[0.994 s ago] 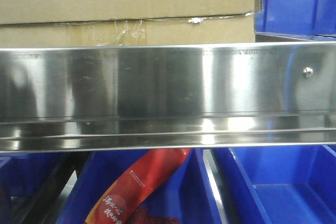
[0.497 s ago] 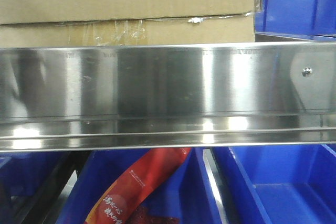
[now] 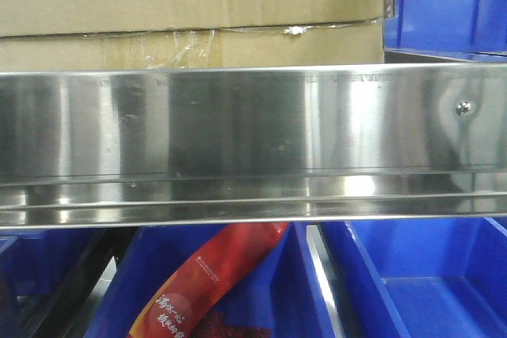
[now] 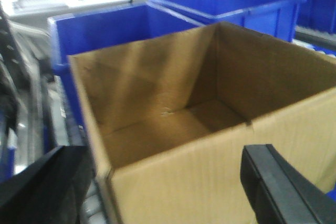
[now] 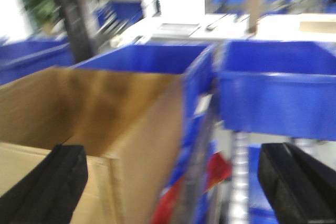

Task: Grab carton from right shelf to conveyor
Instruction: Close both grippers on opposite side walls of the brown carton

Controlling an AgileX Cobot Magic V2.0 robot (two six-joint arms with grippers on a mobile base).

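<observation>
The carton (image 3: 190, 5) is a large brown cardboard box with wrinkled clear tape along a low seam. It stands on the right shelf behind the shiny steel front rail (image 3: 253, 128). From the left wrist the carton (image 4: 173, 114) is open-topped and empty. My left gripper (image 4: 163, 184) is open, its black fingers (image 4: 278, 182) spread wide on either side of the near wall. In the blurred right wrist view my right gripper (image 5: 176, 182) is open too, spanning the carton's (image 5: 105, 108) right corner. The conveyor is out of view.
Blue plastic bins (image 3: 451, 1) stand close beside the carton on the same level and behind it (image 4: 105, 27). More blue bins (image 3: 412, 282) sit below the rail, one holding a red packet (image 3: 210, 275). A blue bin (image 5: 278, 93) flanks the carton's right side.
Only the reflections on the steel rail have shifted. The carton has not visibly moved in the front view.
</observation>
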